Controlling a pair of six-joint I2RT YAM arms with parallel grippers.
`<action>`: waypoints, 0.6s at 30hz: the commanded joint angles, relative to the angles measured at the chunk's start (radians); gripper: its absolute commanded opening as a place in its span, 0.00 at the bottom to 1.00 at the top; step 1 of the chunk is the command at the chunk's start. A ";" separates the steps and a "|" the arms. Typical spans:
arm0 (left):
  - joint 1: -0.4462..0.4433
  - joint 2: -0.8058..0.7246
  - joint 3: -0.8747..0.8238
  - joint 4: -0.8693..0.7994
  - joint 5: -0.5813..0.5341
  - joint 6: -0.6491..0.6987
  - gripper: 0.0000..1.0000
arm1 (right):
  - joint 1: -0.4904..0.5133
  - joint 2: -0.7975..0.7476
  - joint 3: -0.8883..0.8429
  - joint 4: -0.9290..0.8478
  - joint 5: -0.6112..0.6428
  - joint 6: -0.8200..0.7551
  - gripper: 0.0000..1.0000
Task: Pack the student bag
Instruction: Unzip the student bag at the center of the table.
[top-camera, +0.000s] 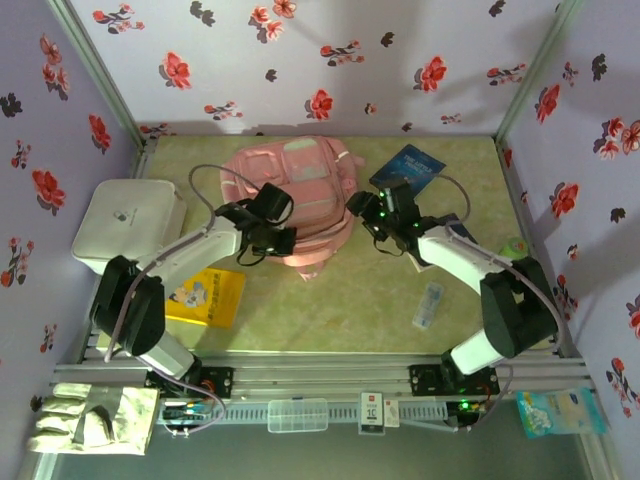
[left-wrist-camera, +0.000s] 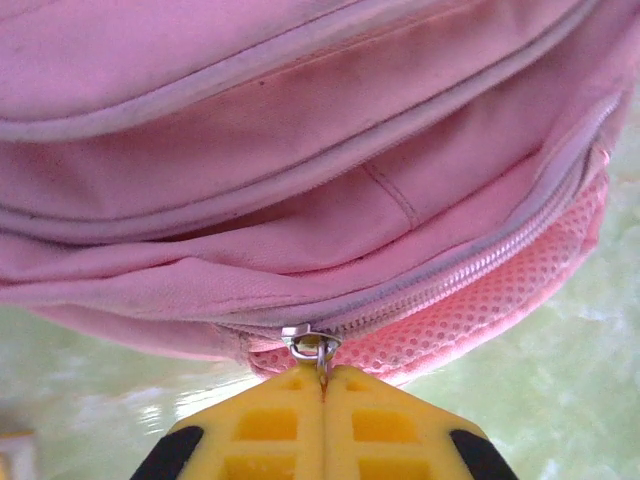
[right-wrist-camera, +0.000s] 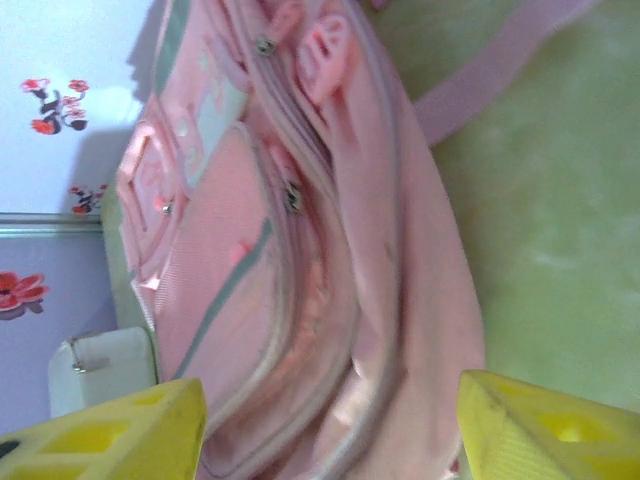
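Lilac walls printed with red and black flowers close in a pale green table on 3 sides. The student bag, a soft pink backpack, lies at the middle rear of the table with its paler front pockets facing up. Your 2 arms reach in from the near edge, 1 on each side of it.

Your left gripper is at the bag's near edge. Its 2 yellow pads are pressed together, pinching a small metal zip pull. From the pull, a line of zip teeth runs up and to the right, with pink mesh just beneath it.

Your right gripper is just beside the bag's right side. Its yellow fingers are spread wide with nothing between them. You cannot tell whether they touch the fabric.

A white rounded box sits to the left of the bag. A yellow book lies near your left arm, a blue book lies at the bag's rear right, and a white tube lies near your right arm.
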 joint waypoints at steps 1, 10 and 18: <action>-0.025 0.039 0.052 0.016 0.030 -0.005 0.00 | 0.017 -0.005 -0.056 -0.053 0.058 0.085 0.68; -0.057 0.110 0.079 -0.014 0.030 -0.006 0.00 | 0.060 0.147 -0.020 0.054 -0.041 0.141 0.69; -0.057 0.123 0.087 -0.051 0.030 0.008 0.00 | 0.062 0.252 0.036 0.078 -0.050 0.121 0.64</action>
